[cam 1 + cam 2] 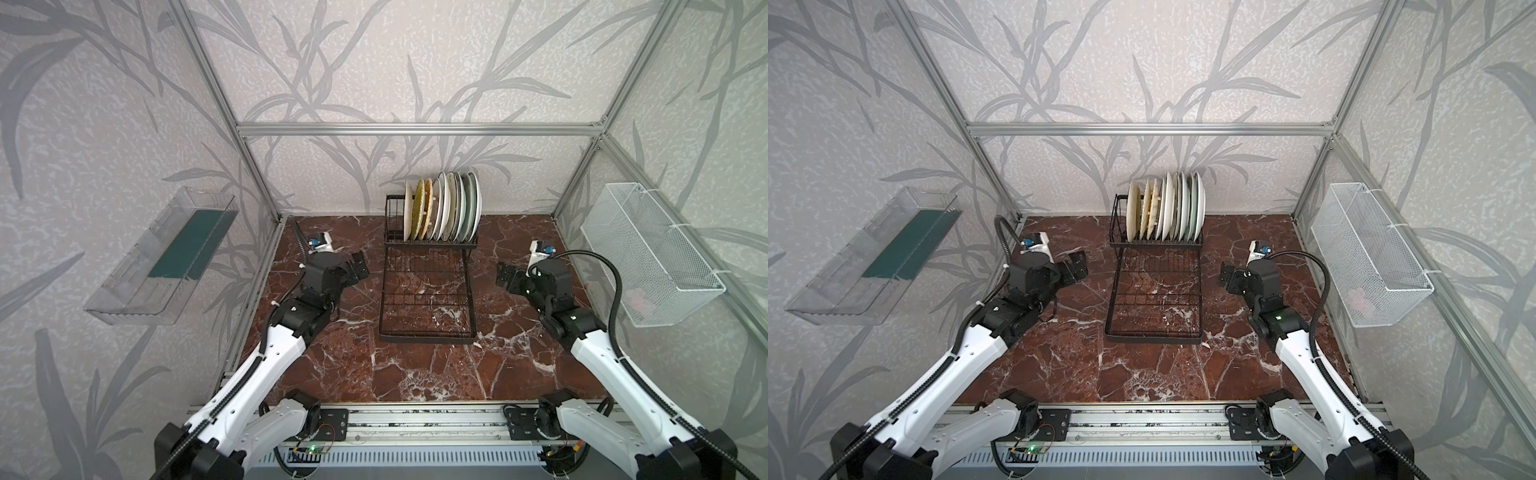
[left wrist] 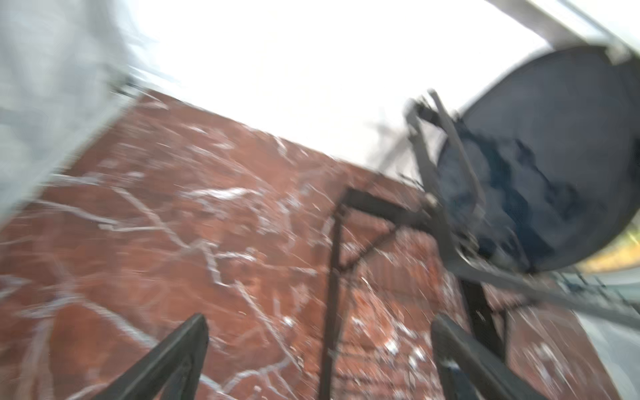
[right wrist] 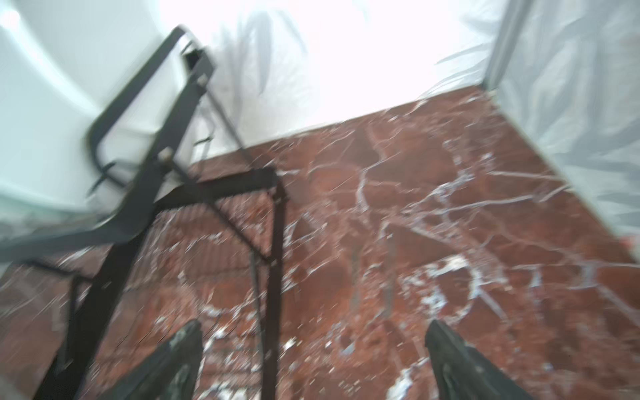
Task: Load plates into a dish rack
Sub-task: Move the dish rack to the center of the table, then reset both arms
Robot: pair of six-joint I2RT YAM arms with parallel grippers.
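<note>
**Plates racked, both claws open and empty**

You've got the plates (image 1: 442, 208) standing on edge, packed side by side in the raised upper basket of the dish rack (image 1: 430, 245). That's upper centre of the frame in both top views, close to the back wall. The rack's flat lower tray runs toward the bottom of the frame on the marble table (image 1: 374, 365).

The left claw (image 1: 359, 266) is left of the rack at mid-frame, near it but not touching. Its jaws are spread wide with nothing between them. The left wrist view is blurred, but you can see its fingers (image 2: 173, 360) far apart over the table, with a dark blue plate (image 2: 554, 156) in the rack beyond.

The right claw (image 1: 505, 276) mirrors it right of the rack, also wide open and empty. Its fingers (image 3: 464, 363) show in the blurred right wrist view.

The clear bin (image 1: 162, 257) is on the left wall and the white mesh basket (image 1: 648, 253) on the right wall.
</note>
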